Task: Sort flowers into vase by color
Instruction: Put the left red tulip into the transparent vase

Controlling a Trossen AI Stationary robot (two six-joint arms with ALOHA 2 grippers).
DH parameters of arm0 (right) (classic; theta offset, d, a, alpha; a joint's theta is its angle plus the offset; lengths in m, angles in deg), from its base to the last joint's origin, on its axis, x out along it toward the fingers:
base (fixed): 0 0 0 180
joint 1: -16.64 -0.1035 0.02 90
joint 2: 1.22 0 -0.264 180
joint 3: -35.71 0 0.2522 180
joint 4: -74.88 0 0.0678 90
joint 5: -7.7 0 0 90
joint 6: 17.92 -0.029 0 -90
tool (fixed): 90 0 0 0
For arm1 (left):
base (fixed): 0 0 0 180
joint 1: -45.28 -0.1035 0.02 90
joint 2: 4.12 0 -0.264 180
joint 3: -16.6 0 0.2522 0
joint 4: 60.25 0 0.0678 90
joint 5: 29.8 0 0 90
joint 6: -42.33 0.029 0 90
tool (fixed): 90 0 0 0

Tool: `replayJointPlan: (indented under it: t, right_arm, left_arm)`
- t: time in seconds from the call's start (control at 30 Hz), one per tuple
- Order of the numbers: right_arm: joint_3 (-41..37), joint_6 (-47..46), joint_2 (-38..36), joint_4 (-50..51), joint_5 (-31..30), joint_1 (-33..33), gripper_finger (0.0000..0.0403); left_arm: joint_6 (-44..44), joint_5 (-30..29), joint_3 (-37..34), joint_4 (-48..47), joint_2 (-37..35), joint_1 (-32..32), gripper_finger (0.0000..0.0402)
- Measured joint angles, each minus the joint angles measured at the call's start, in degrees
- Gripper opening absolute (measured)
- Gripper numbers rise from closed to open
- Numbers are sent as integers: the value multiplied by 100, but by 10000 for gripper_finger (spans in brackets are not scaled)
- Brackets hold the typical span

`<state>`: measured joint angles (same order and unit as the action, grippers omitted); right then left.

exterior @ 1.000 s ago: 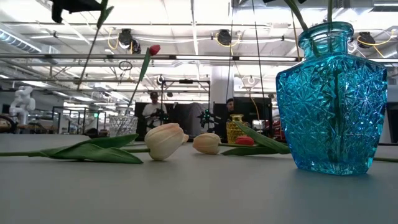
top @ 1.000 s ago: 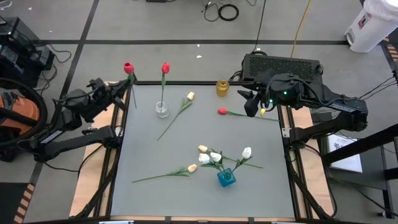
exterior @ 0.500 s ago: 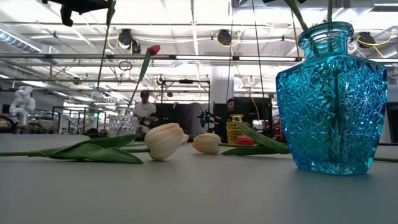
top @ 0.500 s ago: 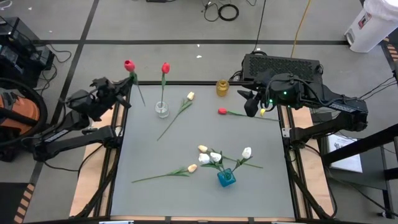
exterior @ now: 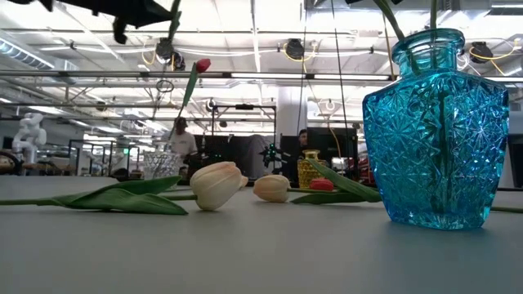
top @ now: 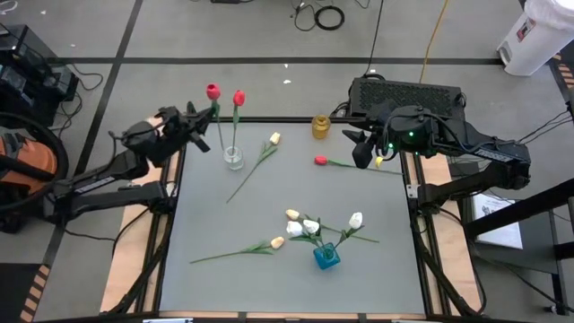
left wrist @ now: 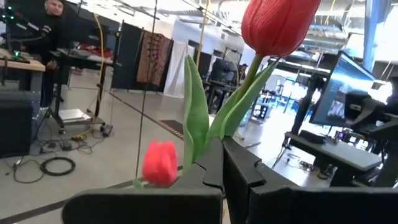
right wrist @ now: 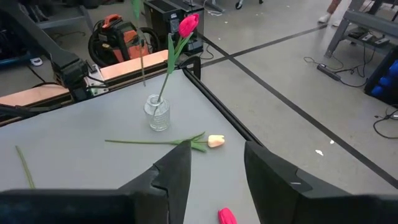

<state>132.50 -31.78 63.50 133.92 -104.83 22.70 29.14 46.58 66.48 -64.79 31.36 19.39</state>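
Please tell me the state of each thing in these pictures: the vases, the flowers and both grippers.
Left gripper: shut on a red tulip, held upright beside the clear vase.
Right gripper: open, empty, at the table's right edge.
Clear vase: upright, holds one red tulip.
Blue vase: upright, holds pale tulips.
Yellow vase: upright, empty.
Red tulip near the right gripper: lying flat.
Three cream tulips: lying flat.

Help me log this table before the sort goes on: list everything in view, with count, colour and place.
clear vase: one, far left, one red tulip in it
blue vase: one, near side, pale tulips in it
yellow jar: one, far edge
loose tulips: three cream, one red, lying flat
carried tulip: one, red
left gripper: shut on carried tulip, beside clear vase
right gripper: open, waiting at far right edge
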Motion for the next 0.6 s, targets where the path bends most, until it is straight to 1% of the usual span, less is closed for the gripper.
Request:
replayJointPlan:
  t: [0.13,0.6]
  right_arm:
    - [0,-5,-1,2,3,0,141]
    - [0,-13,-1,59,9,0,141]
  left_arm:
    - [0,3,0,322,317,0,0]
    - [-4,78,1,360,874,-2,0]
